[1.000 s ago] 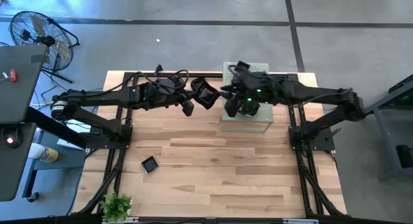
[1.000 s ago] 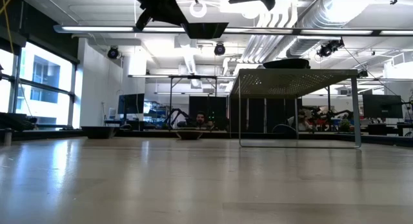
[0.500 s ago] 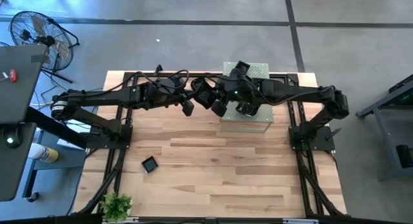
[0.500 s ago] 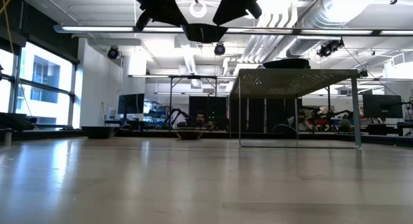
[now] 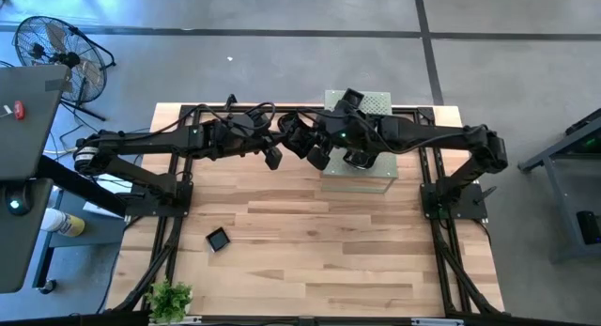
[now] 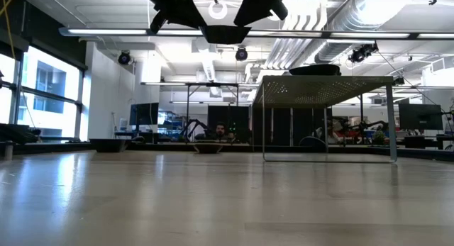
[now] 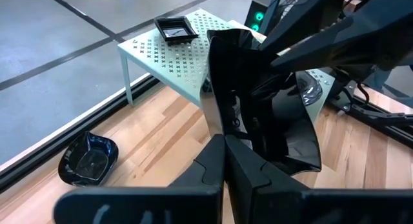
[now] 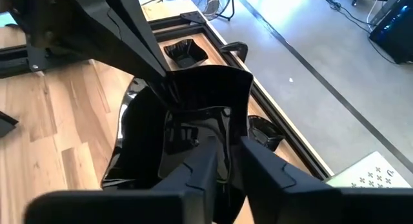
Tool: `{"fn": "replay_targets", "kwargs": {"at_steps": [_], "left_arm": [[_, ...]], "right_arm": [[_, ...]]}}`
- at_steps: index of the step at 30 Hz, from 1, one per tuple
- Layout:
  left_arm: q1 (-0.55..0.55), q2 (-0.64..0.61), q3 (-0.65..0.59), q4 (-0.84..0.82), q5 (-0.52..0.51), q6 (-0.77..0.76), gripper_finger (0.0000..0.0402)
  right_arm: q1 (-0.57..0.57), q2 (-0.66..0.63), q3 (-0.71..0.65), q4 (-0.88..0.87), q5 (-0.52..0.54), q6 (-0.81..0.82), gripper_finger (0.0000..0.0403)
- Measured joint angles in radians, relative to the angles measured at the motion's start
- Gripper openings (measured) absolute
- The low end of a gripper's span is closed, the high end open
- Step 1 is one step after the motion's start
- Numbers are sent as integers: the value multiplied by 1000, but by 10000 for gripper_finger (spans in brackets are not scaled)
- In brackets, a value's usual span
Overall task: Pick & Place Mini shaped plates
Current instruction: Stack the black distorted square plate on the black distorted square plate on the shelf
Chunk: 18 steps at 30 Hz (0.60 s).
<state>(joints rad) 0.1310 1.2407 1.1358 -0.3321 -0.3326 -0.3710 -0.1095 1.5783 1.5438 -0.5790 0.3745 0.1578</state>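
Observation:
A glossy black mini plate hangs in the air over the table's far middle, standing on edge between both grippers. My left gripper is shut on it from the table's left. My right gripper comes from the right and is slightly open around the opposite side. The low view shows the plate high above the wood. Another square plate rests on the pale green perforated board. A small plate lies on the wood at the near left. My left gripper pinches the plate's rim between its two fingers, coming from the table's left and slanting slightly down. The plate stands on edge, lifted clear of the table. My right gripper holds its two fingers slightly open around the plate's opposite rim, coming from the table's right and slanting down. The plate stays clear of everything below.
The green board stands on thin legs at the far middle right with a dish on top. More black dishes lie on the wood near the far edge. A small plant sits at the near left corner.
My right gripper has moved toward the table's left and a little down, reaching the plate that my left gripper holds, and now stands against its right side. My left gripper and the plate have stayed in place.

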Motion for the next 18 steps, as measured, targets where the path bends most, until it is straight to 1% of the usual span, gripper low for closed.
{"fn": "replay_targets", "kwargs": {"at_steps": [4,8,10,12,15,18], "left_arm": [[0,0,0,-2,0,0,0],[0,0,0,-8,0,0,0],[0,0,0,-8,0,0,0],[0,0,0,-8,0,0,0],[0,0,0,-8,-1,0,0],[0,0,0,-8,-1,0,0]], "right_arm": [[6,-9,32,-23,0,4,91],[5,-12,57,-38,7,-6,102],[-4,-9,48,-52,4,-20,98],[-15,-7,25,-54,-23,-24,89],[-26,-6,-1,-54,-60,-19,69],[-28,-6,-13,-51,-58,-18,45]]}}
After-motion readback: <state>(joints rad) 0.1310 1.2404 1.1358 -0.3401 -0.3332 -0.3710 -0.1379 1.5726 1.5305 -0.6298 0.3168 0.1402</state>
